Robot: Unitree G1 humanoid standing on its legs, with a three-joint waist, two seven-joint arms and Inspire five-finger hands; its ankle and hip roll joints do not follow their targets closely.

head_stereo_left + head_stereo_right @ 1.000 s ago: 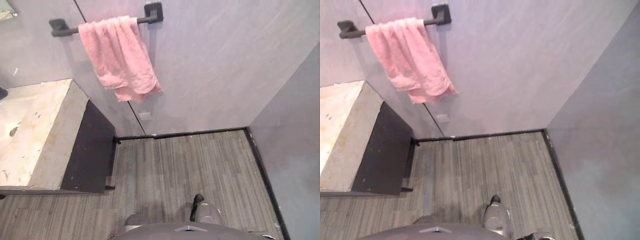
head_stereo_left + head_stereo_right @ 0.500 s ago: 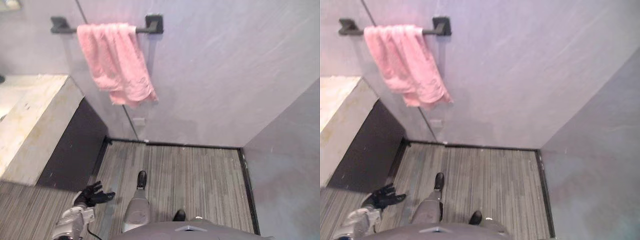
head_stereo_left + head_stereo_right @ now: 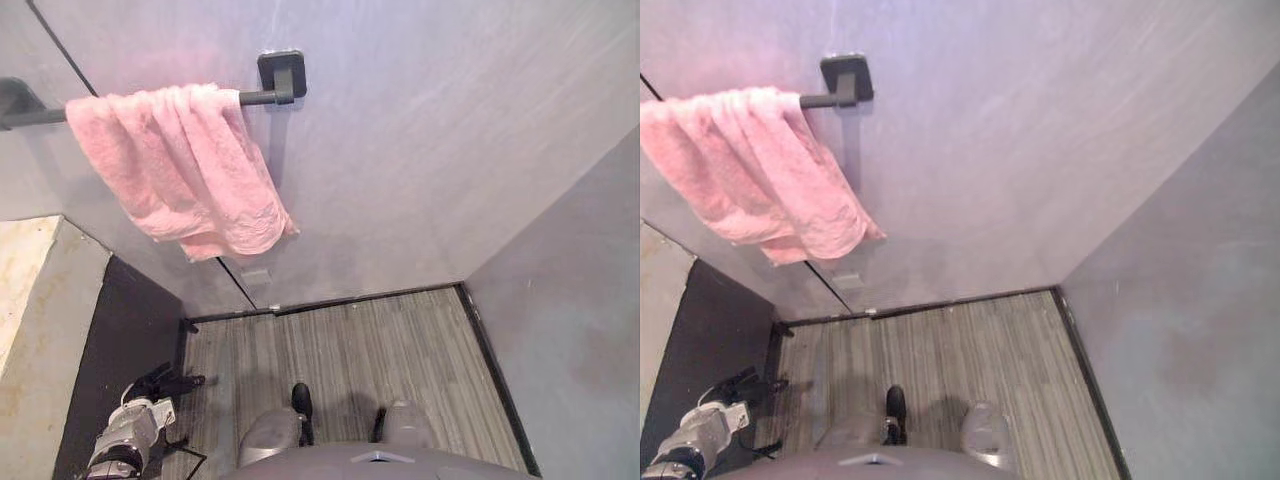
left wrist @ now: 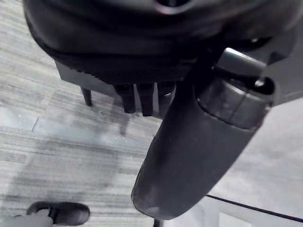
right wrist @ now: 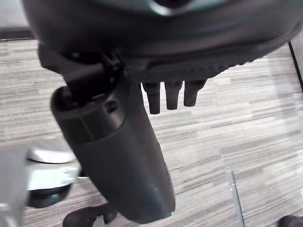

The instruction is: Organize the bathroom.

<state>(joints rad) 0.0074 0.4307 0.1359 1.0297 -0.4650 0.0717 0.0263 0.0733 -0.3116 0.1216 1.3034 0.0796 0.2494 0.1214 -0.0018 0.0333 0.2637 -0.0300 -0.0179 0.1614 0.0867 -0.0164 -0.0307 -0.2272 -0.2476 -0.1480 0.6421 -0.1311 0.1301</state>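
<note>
A pink towel [image 3: 180, 170] hangs in loose folds over a dark towel bar [image 3: 262, 97] on the grey wall, one corner drooping lower on the right side. My left hand [image 3: 160, 384] is low at the lower left, beside the dark side of the vanity [image 3: 118, 345], well below the towel. Its fingers [image 4: 141, 98] are straight and hold nothing. My right hand [image 5: 165, 33] hangs over the striped floor [image 5: 246, 123] with straight fingers [image 5: 171, 97], also holding nothing.
The vanity's pale stone top [image 3: 25, 300] runs along the left edge. Grey plank floor [image 3: 380, 340] lies between the vanity and the right wall [image 3: 570, 330], with a dark skirting strip [image 3: 330, 300] at the back wall's foot.
The camera has swung closer to the wall, so the towel looks larger and further left. My left hand has come into view beside the vanity. The towel hangs as before.
</note>
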